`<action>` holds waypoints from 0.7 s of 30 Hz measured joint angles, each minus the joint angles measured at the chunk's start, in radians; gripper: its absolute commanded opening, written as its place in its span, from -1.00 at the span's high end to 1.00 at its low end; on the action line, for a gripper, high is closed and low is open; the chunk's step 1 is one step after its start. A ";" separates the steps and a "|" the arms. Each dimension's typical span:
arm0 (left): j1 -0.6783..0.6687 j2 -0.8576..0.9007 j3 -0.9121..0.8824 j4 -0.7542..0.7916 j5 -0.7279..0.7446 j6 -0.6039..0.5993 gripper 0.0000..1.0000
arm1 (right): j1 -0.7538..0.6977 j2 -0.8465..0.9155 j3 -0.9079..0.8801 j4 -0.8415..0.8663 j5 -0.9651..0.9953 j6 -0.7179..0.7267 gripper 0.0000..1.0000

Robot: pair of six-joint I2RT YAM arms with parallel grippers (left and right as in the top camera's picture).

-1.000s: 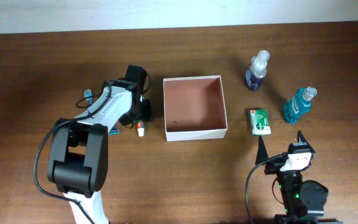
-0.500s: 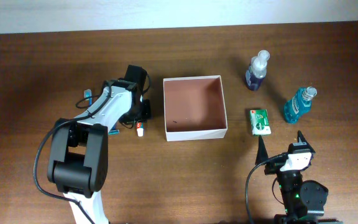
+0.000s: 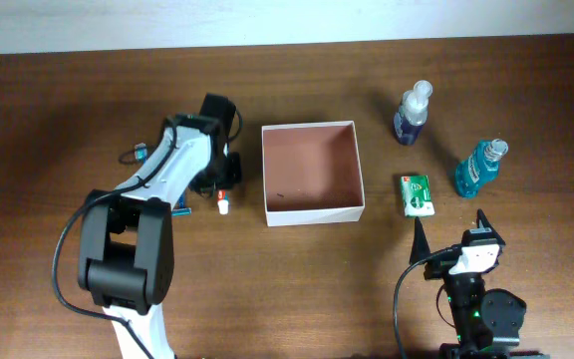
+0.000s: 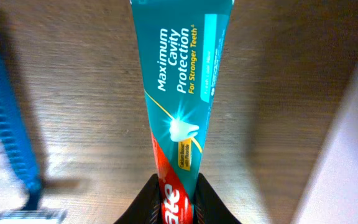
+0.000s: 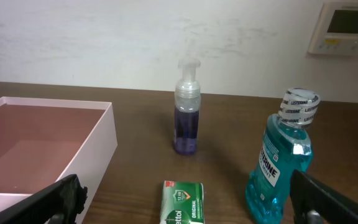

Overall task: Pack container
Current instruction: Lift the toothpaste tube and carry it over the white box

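The container (image 3: 312, 214) is a square shallow box with white walls and a reddish-brown inside, at the table's middle; its wall shows in the left wrist view (image 4: 347, 162) and it shows in the right wrist view (image 5: 98, 134). My left gripper (image 3: 219, 189) is just left of it, shut on a teal and red toothpaste tube (image 4: 182, 93), and grips the tube's red end (image 4: 178, 202). Only the tube's white cap end (image 3: 223, 206) shows from above. My right gripper (image 3: 450, 223) is open and empty near the front edge, in front of a green soap packet (image 3: 418, 194).
A blue razor (image 4: 11, 124) lies left of the toothpaste. A purple pump bottle (image 3: 414, 112) and a blue mouthwash bottle (image 3: 478, 168) stand right of the container. The right wrist view also shows the soap (image 5: 182, 202), pump bottle (image 5: 186, 115) and mouthwash (image 5: 284, 162).
My left arm's wrist has shifted a little toward the far side with the toothpaste in its jaws; the cap end moved slightly. The right arm has not moved.
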 measured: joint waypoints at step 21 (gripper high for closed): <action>-0.277 0.000 0.699 -0.463 0.053 -0.040 0.69 | 0.000 0.000 0.000 0.000 0.000 -0.001 -0.97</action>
